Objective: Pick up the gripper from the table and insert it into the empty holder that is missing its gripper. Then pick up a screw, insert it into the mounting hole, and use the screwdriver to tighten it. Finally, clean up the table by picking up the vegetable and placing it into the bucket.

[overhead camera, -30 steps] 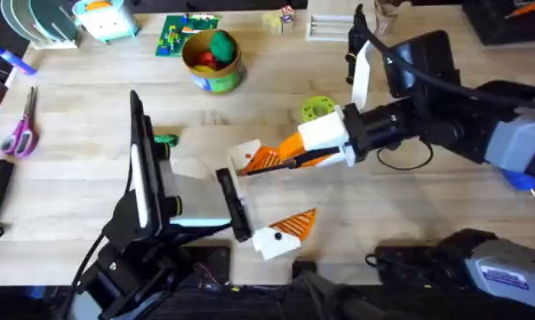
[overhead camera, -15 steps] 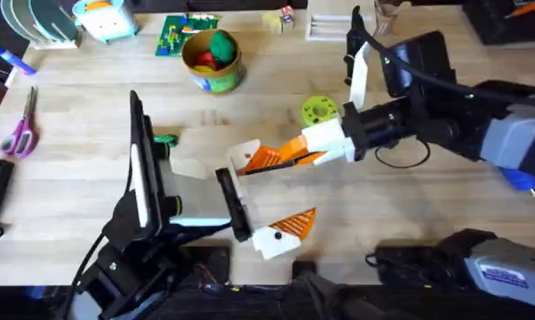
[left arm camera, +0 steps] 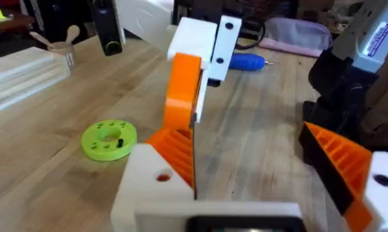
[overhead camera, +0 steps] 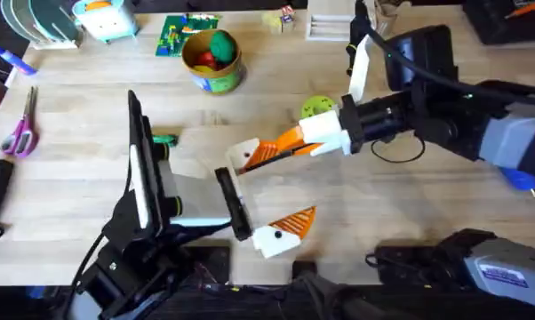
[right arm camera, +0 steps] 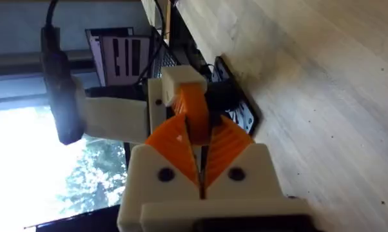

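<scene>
Right now my right pincer (overhead camera: 294, 142) is clamped on the orange wedge (overhead camera: 264, 158), which sits at its tips, above the counter (overhead camera: 383, 204) and against the bare white holder (overhead camera: 241, 151). Whether it has seated, I cannot tell. That holder is one finger of my left pincer (overhead camera: 272, 187), which is spread wide. The wedge looks light, stiff and hard, probably slick on its smooth sides. Best hold, I judge: flat sides at the thick end, leaving the mating end free.
</scene>
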### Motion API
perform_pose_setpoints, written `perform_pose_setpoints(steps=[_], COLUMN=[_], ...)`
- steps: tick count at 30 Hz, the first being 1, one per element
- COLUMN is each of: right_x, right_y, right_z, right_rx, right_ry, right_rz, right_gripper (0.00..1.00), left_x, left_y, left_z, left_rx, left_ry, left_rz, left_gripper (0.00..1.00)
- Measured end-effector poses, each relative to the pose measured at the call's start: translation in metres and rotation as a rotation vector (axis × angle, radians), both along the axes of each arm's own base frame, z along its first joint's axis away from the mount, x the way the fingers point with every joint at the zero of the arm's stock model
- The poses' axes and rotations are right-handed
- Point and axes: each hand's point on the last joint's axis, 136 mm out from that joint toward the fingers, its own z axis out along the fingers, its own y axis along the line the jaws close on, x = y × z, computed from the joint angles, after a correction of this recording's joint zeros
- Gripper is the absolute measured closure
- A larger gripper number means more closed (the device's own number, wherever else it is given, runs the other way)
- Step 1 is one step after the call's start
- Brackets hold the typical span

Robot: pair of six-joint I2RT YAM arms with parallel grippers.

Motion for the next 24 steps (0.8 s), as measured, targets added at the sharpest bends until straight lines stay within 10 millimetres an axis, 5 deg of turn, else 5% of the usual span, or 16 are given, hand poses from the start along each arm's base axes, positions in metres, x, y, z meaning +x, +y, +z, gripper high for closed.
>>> perform_pose_setpoints(steps=[11, 24], right_x=[0.0048, 0.0054], right_y=[0.0037, 0.0037], right_z=[-0.0002, -0.0005], right_rx=[-0.002, -0.006], right_ry=[0.009, 0.024], right_rz=[-0.017, -0.026], right_gripper=[0.991, 0.806], left_x=[0.0041, 0.0032], left_y=[0.0018, 0.0014], left_z=[-0.0002, -0.0001], left_rx=[0.001, 0.000], left_ry=[0.000, 0.000], left_rz=[0.024, 0.019], left_gripper=[0.008, 0.008])
